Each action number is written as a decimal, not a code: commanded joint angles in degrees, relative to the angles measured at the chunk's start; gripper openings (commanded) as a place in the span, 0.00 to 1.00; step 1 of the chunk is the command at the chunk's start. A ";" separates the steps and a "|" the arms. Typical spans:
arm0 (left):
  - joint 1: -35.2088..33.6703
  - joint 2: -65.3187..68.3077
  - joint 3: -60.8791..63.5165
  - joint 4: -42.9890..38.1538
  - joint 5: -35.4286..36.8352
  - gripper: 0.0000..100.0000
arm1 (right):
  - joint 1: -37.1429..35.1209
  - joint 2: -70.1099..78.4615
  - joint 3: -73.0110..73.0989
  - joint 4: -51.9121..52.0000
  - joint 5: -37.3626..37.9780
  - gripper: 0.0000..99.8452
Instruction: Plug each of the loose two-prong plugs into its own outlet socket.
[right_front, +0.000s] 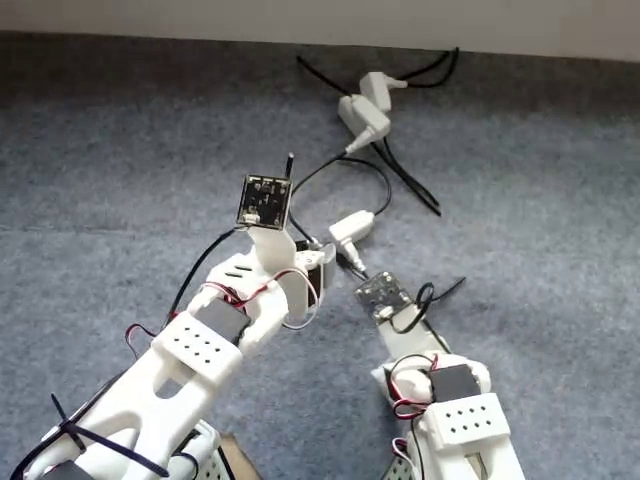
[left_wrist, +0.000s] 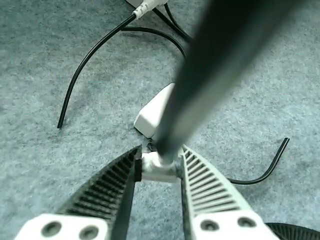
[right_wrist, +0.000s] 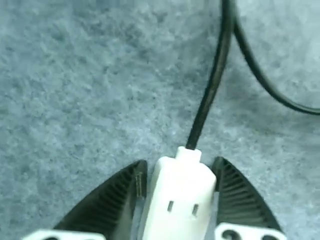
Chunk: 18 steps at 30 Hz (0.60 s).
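Step in hand, as I read it: mating the centre pair. My left gripper (left_wrist: 161, 152) is clenched on a small white two-prong plug (left_wrist: 159, 170), w/ its black cable (left_wrist: 215, 65) rising toward the cam; prongs are hidden. My right gripper (right_wrist: 181, 165) is closing around a white outlet socket (right_wrist: 182, 195), whose two slots are bare and face its cam. From the left wrist another white piece sits just beyond the plug; can't tell if they touch. Next I need the prongs turned to face the slots and squared w/ the socket, then a slow push while the right arm holds firm. Far back on the grey carpet (right_front: 120, 150), another white plug-socket pair (right_front: 365, 110) lies touching. Prob. already joined, can't confirm.
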 joint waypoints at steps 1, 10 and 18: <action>-0.22 -0.22 -0.31 -1.05 -0.62 0.01 | 3.91 -0.31 -3.21 -3.30 -4.22 0.06; 0.75 -0.13 -0.22 -1.05 -0.70 0.01 | 5.85 -0.31 -17.98 2.68 -4.40 0.06; 0.57 -0.13 -0.22 -1.14 -0.53 0.01 | 5.76 6.99 -27.74 -0.13 -15.65 0.06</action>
